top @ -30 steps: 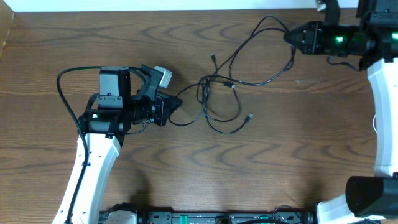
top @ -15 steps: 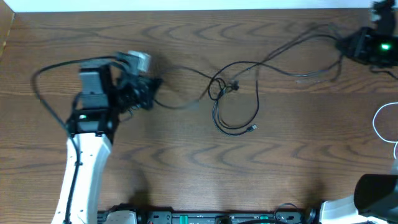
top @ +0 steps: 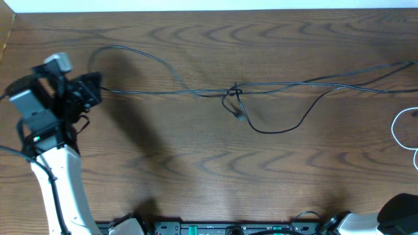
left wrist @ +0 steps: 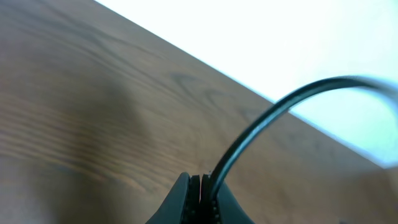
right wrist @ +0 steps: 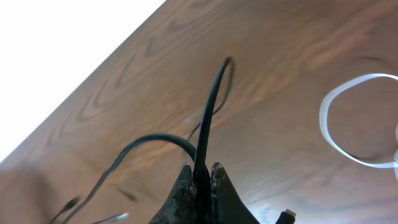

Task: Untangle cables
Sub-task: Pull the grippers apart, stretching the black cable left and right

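Black cables [top: 163, 92] stretched near-straight across the worktop [top: 196, 176], one small knot [top: 233, 91] mid-span, slack loop [top: 274, 131] sagging just right of the knot. White cable [top: 400, 127] far right of the knot. Left claw [top: 91, 91], far left of the knot, is clamped on a black strand; right claw [right wrist: 200, 177] pinches another, out past the knot's right. A second ago claws sat closer, cables bunched in loops. Wood-grain worktop, white wall [top: 196, 5] behind
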You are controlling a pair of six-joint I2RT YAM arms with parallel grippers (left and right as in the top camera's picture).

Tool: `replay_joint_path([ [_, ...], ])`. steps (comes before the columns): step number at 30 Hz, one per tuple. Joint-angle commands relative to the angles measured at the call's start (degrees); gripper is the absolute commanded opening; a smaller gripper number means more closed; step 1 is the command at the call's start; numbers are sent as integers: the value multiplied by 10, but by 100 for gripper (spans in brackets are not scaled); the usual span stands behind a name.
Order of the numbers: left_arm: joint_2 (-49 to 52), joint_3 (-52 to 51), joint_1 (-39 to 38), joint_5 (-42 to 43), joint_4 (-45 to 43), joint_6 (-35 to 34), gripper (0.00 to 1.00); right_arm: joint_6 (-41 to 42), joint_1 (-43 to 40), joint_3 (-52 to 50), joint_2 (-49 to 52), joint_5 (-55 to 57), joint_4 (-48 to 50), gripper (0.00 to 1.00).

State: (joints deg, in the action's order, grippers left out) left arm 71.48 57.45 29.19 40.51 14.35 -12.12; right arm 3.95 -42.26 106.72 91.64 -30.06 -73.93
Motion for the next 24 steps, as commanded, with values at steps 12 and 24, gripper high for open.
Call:
replay_joint_path([
  [12,-1,-2,173,2,-55,-158,8,16,-83,2,-18,-15,6,1],
  [24,-1,-2,121,105,-50,-153,11,12,19,2,-17,-16,4,1],
])
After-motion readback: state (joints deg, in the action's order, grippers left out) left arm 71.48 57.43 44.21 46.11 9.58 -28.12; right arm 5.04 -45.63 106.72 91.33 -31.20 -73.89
